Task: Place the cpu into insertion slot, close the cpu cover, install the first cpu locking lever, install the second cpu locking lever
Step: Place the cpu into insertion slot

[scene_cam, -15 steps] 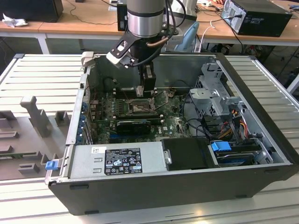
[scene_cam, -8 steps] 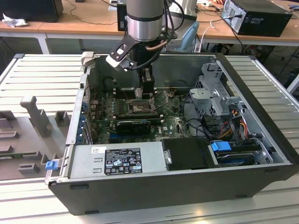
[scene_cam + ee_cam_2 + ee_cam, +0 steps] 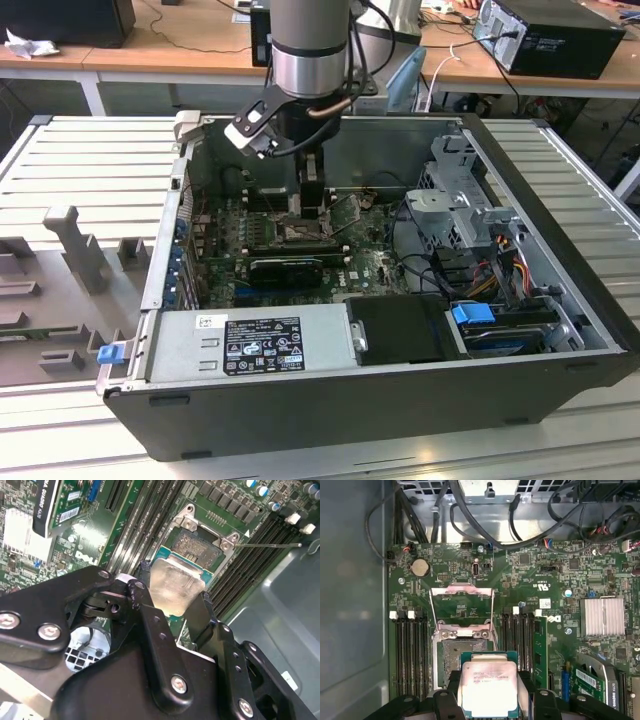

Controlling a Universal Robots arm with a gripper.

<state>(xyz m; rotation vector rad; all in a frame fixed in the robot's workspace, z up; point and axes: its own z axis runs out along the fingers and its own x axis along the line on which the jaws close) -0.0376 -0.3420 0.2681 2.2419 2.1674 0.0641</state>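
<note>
Gripper (image 3: pixel 174 594) jaws stand part-way closed on the cpu (image 3: pixel 176 582), with a black finger (image 3: pixel 149 607) against each of two opposite edges and the dull silver top facing both wrist cameras. We see the cpu (image 3: pixel 487 687) held level beside the insertion slot (image 3: pixel 457 655), its leading edge overlapping one side of the socket; we cannot tell whether chip and socket touch. The insertion slot (image 3: pixel 197 545) is uncovered, its dark contact field exposed. The cpu cover (image 3: pixel 461 587) stands swung up on the far side of the socket from the chip. A thin metal rod (image 3: pixel 270 545) projects sideways from one socket corner. Long memory slots (image 3: pixel 410 650) flank the socket on the green circuit board (image 3: pixel 530 570). In the exterior view, the arm (image 3: pixel 310 50) reaches straight down into the open computer case (image 3: pixel 560 200), gripper (image 3: pixel 310 205) just above the board.
</note>
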